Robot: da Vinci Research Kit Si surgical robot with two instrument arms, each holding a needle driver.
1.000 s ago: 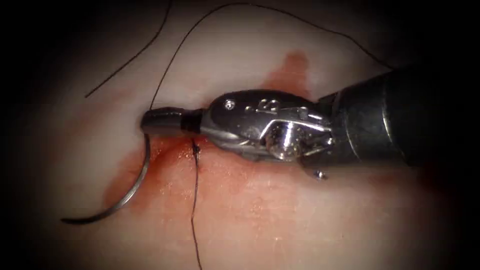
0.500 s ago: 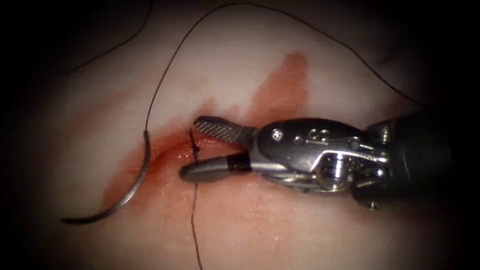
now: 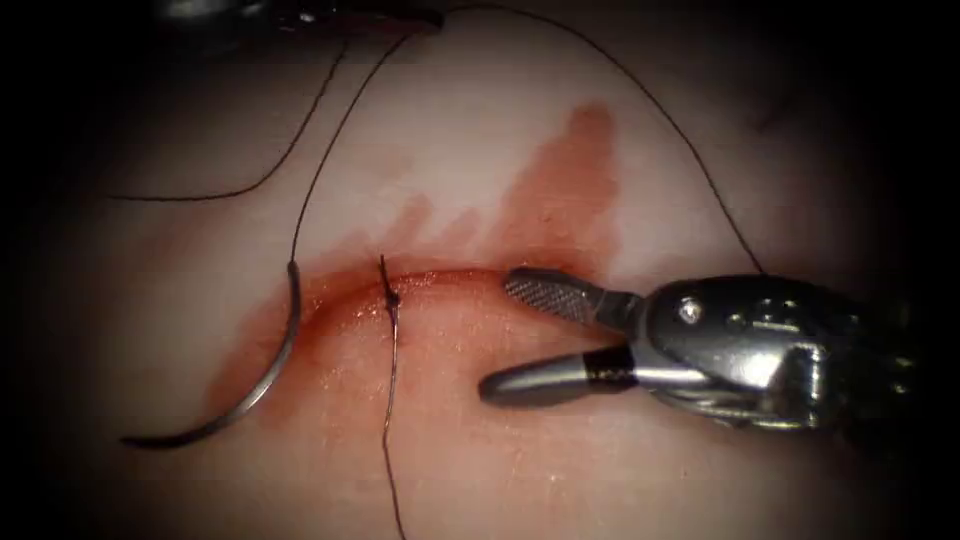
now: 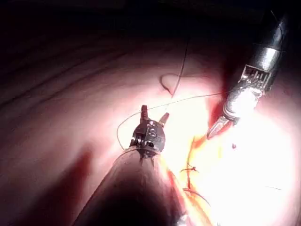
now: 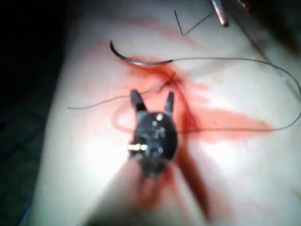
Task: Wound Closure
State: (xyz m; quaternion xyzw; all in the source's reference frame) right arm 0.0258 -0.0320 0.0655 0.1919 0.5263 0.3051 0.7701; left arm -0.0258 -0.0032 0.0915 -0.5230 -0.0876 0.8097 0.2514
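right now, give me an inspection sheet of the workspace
surface: tissue with a cut running across it; red fluid spread around and above the cut.
job's things: needle lies free on the tissue at the cut's left end, not in the tissue and held by neither tool; thread runs up from its blunt end; a tied stitch sits on the cut, its tail trailing down.
clutter: nothing seen.
grippers: right end effector open, holding nothing, right of the stitch; left end effector open, thread passing by its tips, grip unclear.
cables: nothing seen.
surroundings: dark.
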